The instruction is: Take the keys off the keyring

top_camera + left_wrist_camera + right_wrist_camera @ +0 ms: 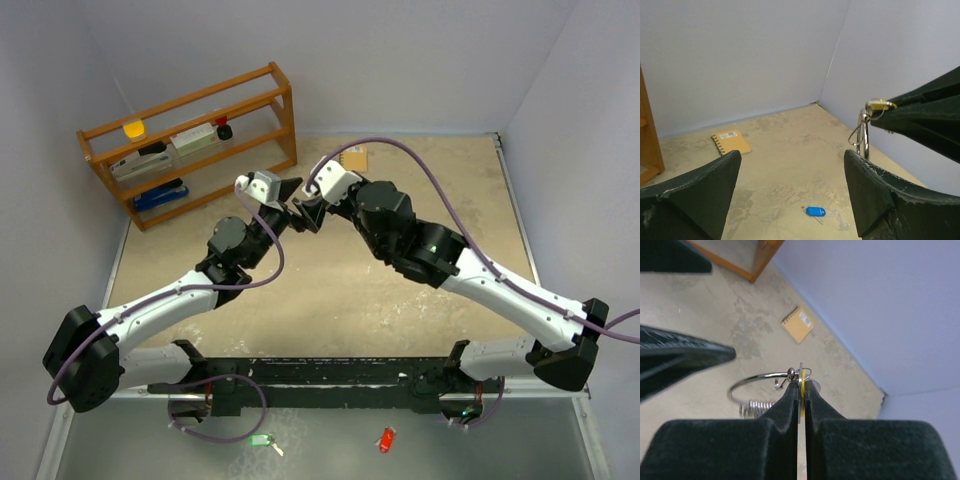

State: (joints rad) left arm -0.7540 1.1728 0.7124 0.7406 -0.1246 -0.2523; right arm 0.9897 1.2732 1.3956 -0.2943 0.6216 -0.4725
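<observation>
My right gripper [801, 386] is shut on a flat silver and yellow-headed key [802, 376], held above the table. The silver keyring [756, 379] hangs from that key, with a small coil [758, 408] on its lower side. In the left wrist view the keyring [864, 134] hangs just past the tip of my right-hand finger [874, 196], with the yellow head [882, 105] pinched in the right gripper's dark fingers [927, 117]. My left gripper [792, 161] is open and empty. A blue-headed key [815, 211] lies loose on the table below. From above, both grippers meet [298, 205] mid-table.
A brown spiral notebook [354, 157] lies near the back wall. A wooden shelf rack [190, 140] stands at the back left. A green tag [260, 439] and a red tag [386, 439] lie in front of the arm bases. Walls close in the right and back.
</observation>
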